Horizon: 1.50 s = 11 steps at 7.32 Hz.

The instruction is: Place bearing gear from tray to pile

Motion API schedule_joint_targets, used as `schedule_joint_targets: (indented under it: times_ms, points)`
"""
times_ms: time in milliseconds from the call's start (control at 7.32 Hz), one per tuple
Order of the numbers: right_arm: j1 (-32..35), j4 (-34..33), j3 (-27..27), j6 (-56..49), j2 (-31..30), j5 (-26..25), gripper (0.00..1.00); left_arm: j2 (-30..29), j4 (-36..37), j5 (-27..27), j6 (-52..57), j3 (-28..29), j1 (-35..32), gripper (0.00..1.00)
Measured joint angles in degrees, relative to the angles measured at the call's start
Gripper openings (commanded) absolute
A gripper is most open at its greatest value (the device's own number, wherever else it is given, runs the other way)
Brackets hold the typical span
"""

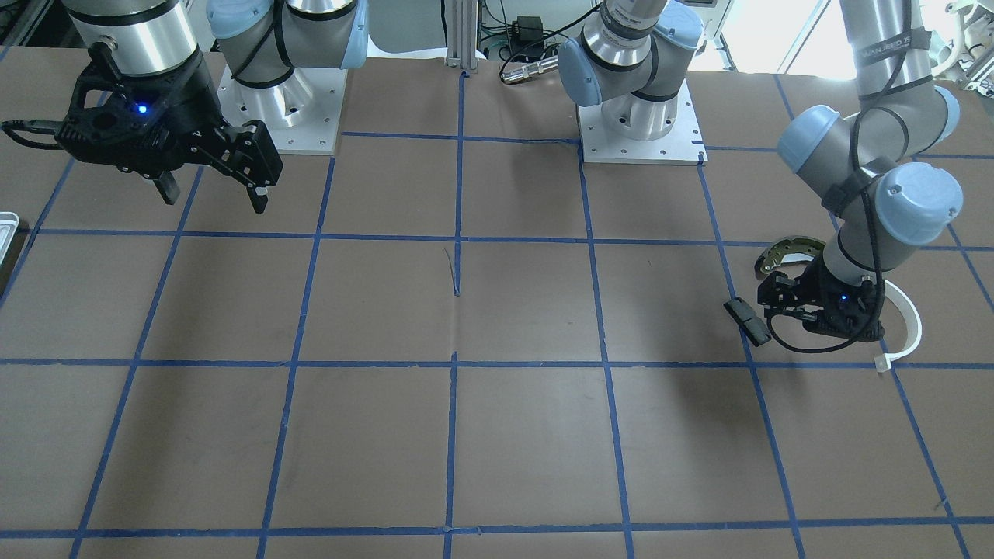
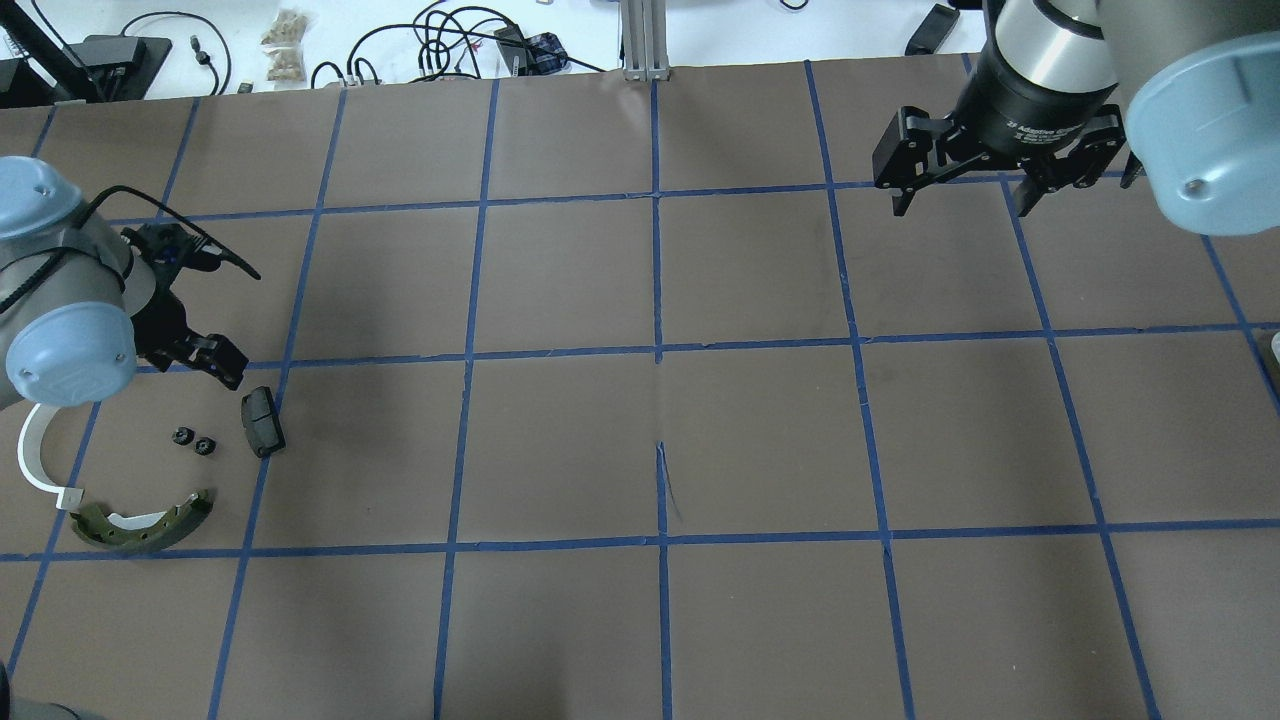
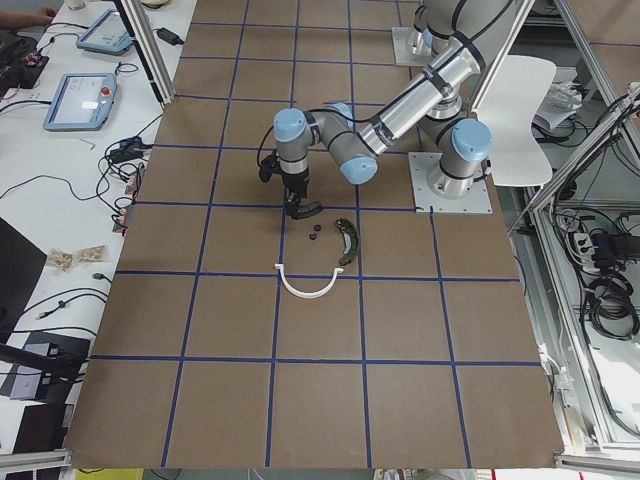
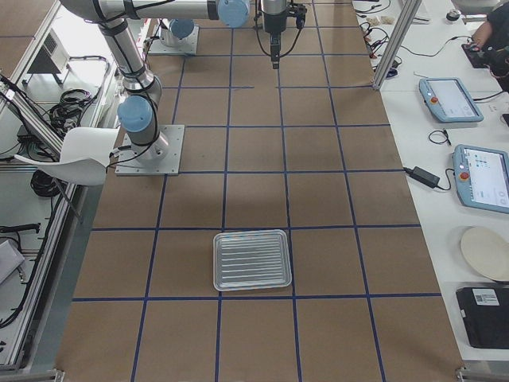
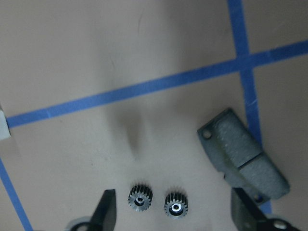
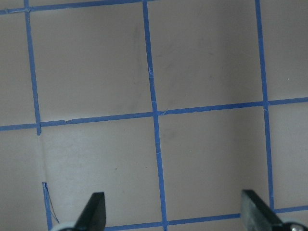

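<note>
Two small black bearing gears (image 5: 140,197) (image 5: 176,204) lie side by side on the brown table, also seen from overhead (image 2: 193,440). My left gripper (image 5: 175,214) is open, with both gears lying between its fingers in the wrist view. Overhead it (image 2: 195,350) hovers by the pile: black block (image 2: 262,421), olive brake shoe (image 2: 140,520), white half-ring (image 2: 35,455). The pale grey tray (image 4: 252,259) lies empty at the table's other end. My right gripper (image 2: 960,200) is open and empty, high above bare table.
Blue tape lines (image 2: 658,350) divide the brown table into squares. The tray's edge shows at the front view's left border (image 1: 6,233). The black block (image 5: 243,161) lies just right of the gears. Cables and boxes lie beyond the far edge (image 2: 450,45).
</note>
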Motion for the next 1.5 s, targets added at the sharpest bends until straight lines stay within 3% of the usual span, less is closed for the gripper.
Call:
schedule_joint_targets:
  times_ms: [410,820,1093,1503]
  points:
    - [0.0,0.0,0.0,0.0,-0.02,0.0,1.0,5.25,-18.82,-2.86,-21.3,11.63,-15.63,1.0]
    - [0.03,0.04,0.0,0.0,-0.02,-0.06,1.0,11.49,-26.78,-5.22,-36.08,15.01,-27.0,1.0]
    - [0.0,0.03,0.0,0.0,-0.02,-0.08,1.0,14.99,-32.37,-5.06,-37.59,16.46,-26.91,1.0]
    - [0.0,0.01,0.0,0.0,-0.02,-0.09,1.0,16.74,-36.05,-8.47,-37.61,18.63,-19.99,1.0]
